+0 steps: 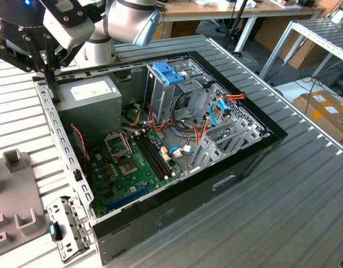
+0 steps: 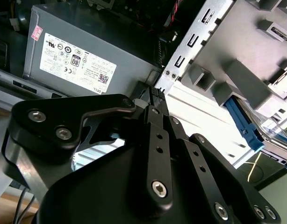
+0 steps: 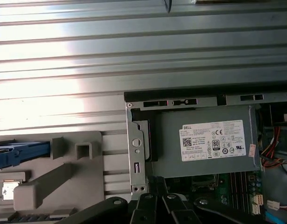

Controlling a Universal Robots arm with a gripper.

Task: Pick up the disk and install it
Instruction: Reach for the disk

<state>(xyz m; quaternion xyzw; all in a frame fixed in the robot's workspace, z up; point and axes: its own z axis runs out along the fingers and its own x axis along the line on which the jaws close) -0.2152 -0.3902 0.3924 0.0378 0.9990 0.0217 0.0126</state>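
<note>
The disk (image 3: 15,154) lies in a grey fixture (image 3: 64,177) beside the open computer case (image 1: 177,195); its bright blue carrier edge shows. In the second wrist view the disk (image 2: 244,122) shows that blue edge, with a pale body behind it. My gripper (image 1: 43,67) hangs over the case's back corner at the exterior view's left, above the case rim and beside the grey power supply (image 1: 93,92). In the second wrist view the gripper (image 2: 150,95) has its black fingers drawn together with nothing between them. It is well apart from the disk.
Inside the case are a green motherboard (image 1: 132,167), bundled cables (image 1: 216,111) and a tall metal drive cage topped by a blue bracket (image 1: 168,72). A perforated metal panel (image 1: 68,223) lies at the case's near corner. The case rests on a ribbed metal table (image 1: 283,190).
</note>
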